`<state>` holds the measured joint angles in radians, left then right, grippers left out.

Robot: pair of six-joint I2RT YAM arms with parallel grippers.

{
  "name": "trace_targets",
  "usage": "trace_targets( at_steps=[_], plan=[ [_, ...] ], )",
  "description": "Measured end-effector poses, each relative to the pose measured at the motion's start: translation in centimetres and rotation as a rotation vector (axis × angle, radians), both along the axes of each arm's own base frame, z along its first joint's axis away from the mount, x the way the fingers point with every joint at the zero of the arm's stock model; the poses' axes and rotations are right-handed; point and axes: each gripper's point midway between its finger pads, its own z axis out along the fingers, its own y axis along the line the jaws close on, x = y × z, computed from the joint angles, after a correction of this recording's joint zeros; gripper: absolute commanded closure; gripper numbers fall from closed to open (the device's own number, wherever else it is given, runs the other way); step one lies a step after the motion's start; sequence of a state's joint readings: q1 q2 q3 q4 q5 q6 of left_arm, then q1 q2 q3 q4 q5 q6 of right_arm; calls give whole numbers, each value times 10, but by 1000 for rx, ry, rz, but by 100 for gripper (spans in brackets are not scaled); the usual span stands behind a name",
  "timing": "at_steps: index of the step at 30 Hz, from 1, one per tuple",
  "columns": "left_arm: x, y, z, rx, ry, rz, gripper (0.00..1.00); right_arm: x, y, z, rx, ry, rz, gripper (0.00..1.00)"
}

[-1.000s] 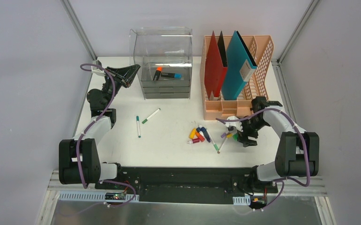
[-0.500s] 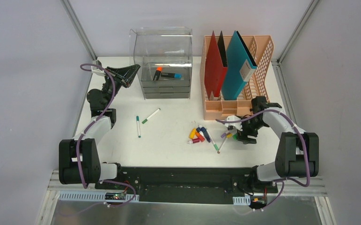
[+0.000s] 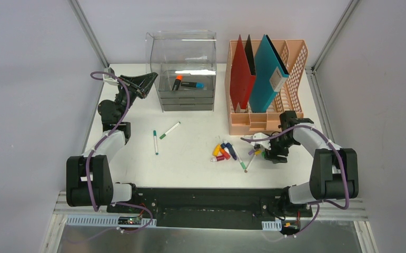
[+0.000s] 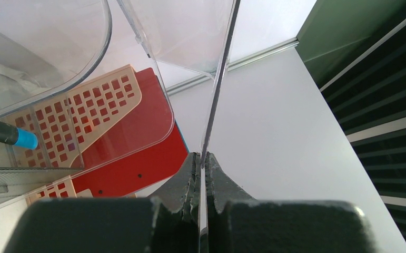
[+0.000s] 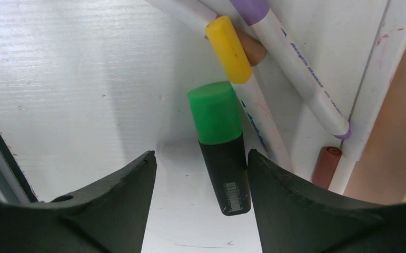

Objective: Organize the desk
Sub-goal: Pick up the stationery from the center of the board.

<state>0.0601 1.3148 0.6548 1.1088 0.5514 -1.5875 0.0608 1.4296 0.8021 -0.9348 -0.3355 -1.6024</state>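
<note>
The white desk carries loose pens and markers. My right gripper is low over it, just in front of the peach file rack. Its jaws stand open around a black highlighter with a green cap. The right finger touches the highlighter's barrel and the left finger is well apart from it. My left gripper is at the left side of the clear drawer box. It is shut on the thin edge of the box's clear plastic panel.
A yellow-capped marker and a purple-capped one lie just beyond the highlighter, against the rack's base. A pile of coloured markers and two green pens lie mid-desk. Two markers sit in the box.
My right gripper has come down a little over the highlighter, and its jaws have narrowed. The left arm has not moved.
</note>
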Motion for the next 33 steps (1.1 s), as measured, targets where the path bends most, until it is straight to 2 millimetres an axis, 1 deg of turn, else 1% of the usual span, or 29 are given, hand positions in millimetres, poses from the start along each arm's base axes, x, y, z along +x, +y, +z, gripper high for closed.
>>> trace_targets(
  at_steps=[6, 13, 16, 22, 23, 26, 27, 33],
  plan=[
    [0, 0, 0, 0, 0, 0, 100, -4, -2, -5, -20, 6, 7, 36],
    [0, 0, 0, 0, -1, 0, 100, -3, -5, -8, -47, -4, 20, 46],
    [0, 0, 0, 0, -2, 0, 100, -3, -6, -9, -60, -7, 22, 53],
    [0, 0, 1, 0, -6, 0, 100, -2, -7, -9, -77, -10, 20, 72],
    [0, 0, 1, 0, -6, 0, 100, -2, -8, -9, -81, -10, 17, 77],
    [0, 0, 1, 0, -6, 0, 100, -1, -8, -9, -85, -11, 12, 97],
    [0, 0, 1, 0, -6, 0, 100, -1, -8, -9, -86, -10, 12, 100],
    [-1, 0, -1, -1, -1, 0, 100, -5, -8, -7, -88, 0, -5, 100]
  ],
)
